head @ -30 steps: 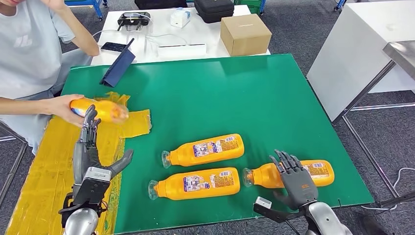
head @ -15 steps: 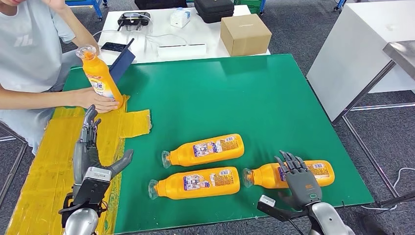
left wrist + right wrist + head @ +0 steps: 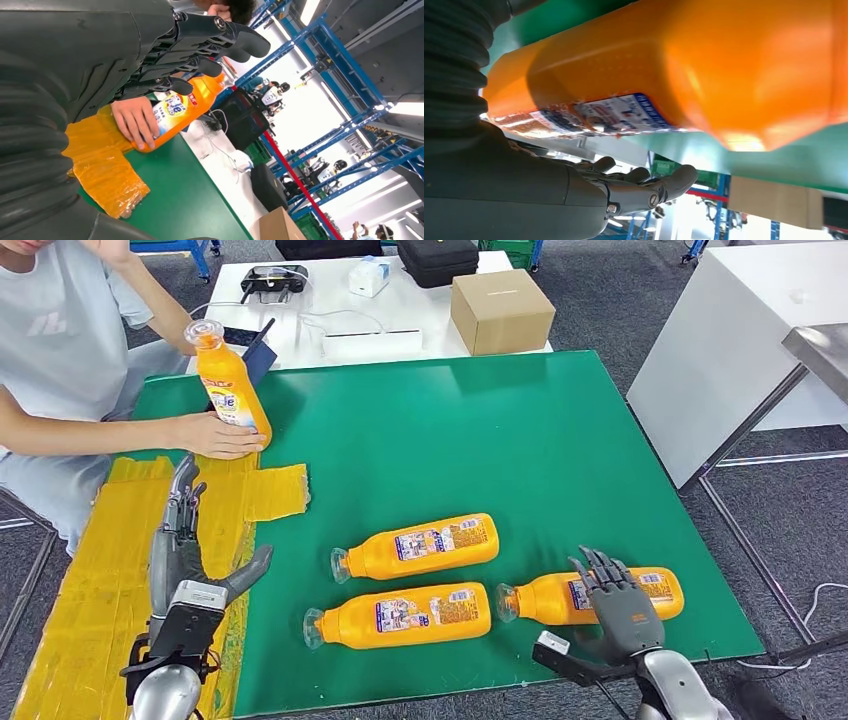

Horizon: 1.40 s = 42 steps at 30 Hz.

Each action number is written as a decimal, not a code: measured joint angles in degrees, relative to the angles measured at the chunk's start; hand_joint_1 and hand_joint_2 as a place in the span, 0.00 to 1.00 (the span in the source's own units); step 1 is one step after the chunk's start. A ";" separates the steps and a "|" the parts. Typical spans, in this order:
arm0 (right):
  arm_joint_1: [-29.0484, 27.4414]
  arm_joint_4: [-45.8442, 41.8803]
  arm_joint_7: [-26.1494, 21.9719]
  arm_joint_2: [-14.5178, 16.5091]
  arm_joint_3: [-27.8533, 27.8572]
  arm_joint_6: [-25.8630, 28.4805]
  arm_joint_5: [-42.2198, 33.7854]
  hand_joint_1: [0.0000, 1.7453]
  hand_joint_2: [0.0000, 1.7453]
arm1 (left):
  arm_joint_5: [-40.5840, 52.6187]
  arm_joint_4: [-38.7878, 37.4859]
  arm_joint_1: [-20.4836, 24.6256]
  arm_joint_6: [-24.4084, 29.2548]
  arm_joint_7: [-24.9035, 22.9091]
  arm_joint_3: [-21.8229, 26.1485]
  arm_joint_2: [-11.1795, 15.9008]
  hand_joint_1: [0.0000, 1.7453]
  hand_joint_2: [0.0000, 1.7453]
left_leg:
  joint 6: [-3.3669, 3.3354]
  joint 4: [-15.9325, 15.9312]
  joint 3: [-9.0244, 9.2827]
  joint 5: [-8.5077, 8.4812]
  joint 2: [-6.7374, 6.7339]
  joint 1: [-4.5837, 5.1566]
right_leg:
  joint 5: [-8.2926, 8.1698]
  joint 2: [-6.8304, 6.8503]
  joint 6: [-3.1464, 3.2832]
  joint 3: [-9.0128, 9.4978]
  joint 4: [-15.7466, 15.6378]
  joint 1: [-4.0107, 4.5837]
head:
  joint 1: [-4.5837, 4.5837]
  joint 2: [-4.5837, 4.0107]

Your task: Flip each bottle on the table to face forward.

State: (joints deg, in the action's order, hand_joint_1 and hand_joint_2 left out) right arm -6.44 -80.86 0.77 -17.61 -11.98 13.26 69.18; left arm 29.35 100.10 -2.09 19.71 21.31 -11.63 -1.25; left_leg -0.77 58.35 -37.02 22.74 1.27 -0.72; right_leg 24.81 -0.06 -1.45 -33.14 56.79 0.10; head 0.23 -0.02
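Right hand [image 3: 618, 608] covers the near side of the bottle [image 3: 600, 595] just beyond its fingers; contact there can't be told. In right wrist view that bottle is cut off by the frame edges and its label is blurred. Person's hand [image 3: 218, 435] hides the upright bottle's [image 3: 230, 390] base, beyond the left hand [image 3: 190, 555].

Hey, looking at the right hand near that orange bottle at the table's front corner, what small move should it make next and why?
Probably lower the right hand onto the nearest lying bottle and close around its body. The hand is open, just over that bottle's near side, holding nothing. The bottle lies on the green table with its small-print label up, so it likely needs turning.
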 joint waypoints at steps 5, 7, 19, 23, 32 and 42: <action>0.61 1.01 1.03 -0.89 1.31 -3.62 -1.29 0.00 1.00 | -0.83 -0.03 -0.01 -0.37 0.00 0.00 0.00 0.00 1.00 | -0.01 0.00 0.04 0.00 -0.01 0.01 | -0.01 0.00 -0.01 0.02 -0.01 -0.01 | 0.01 0.00; 1.03 1.60 1.27 -1.73 1.79 -6.02 -2.82 0.00 1.00 | -1.06 -0.13 -0.01 -0.51 0.02 0.00 0.00 0.00 1.00 | -0.03 0.00 0.12 0.01 -0.01 0.01 | 0.00 0.00 -0.01 0.01 -0.03 -0.02 | 0.00 0.00; 2.43 5.73 2.83 -5.63 2.88 -12.58 -9.10 1.00 1.00 | -2.15 -1.48 0.44 -0.46 0.31 -0.04 0.07 0.00 1.00 | -0.27 0.00 0.69 0.22 -0.01 0.03 | 0.12 -0.01 -0.13 0.07 -0.14 -0.04 | 0.01 0.00; 2.46 6.68 3.59 -7.38 2.87 -14.61 -11.51 1.00 1.00 | -2.92 -2.24 0.76 -0.36 0.71 -0.09 0.14 0.00 1.00 | -0.34 0.00 0.73 0.17 0.07 0.09 | 0.13 0.00 -0.22 0.15 -0.18 -0.13 | 0.01 0.00; 2.61 7.88 3.91 -9.82 2.75 -15.73 -14.04 1.00 1.00 | -3.78 -3.85 1.65 -0.15 1.01 -0.38 0.22 0.00 1.00 | -0.42 0.01 0.76 0.18 0.20 0.09 | 0.12 0.02 -0.29 0.30 -0.34 -0.13 | 0.01 0.00; 2.63 8.29 3.91 -10.37 2.69 -15.87 -14.10 1.00 1.00 | -3.81 -4.47 1.90 0.04 1.01 -0.65 0.28 0.00 1.00 | -0.46 0.01 0.77 0.21 0.20 0.09 | 0.09 0.02 -0.34 0.36 -0.47 -0.13 | 0.02 0.00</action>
State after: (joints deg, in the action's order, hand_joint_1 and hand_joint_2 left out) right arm -3.81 -72.57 4.68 -27.98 -9.29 -2.61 55.07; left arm 25.55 95.64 -0.18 19.75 22.32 -12.28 -0.97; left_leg -1.23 58.35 -36.25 22.95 1.47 -0.63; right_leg 24.90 -0.04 -1.79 -32.78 56.33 -0.03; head 0.25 -0.02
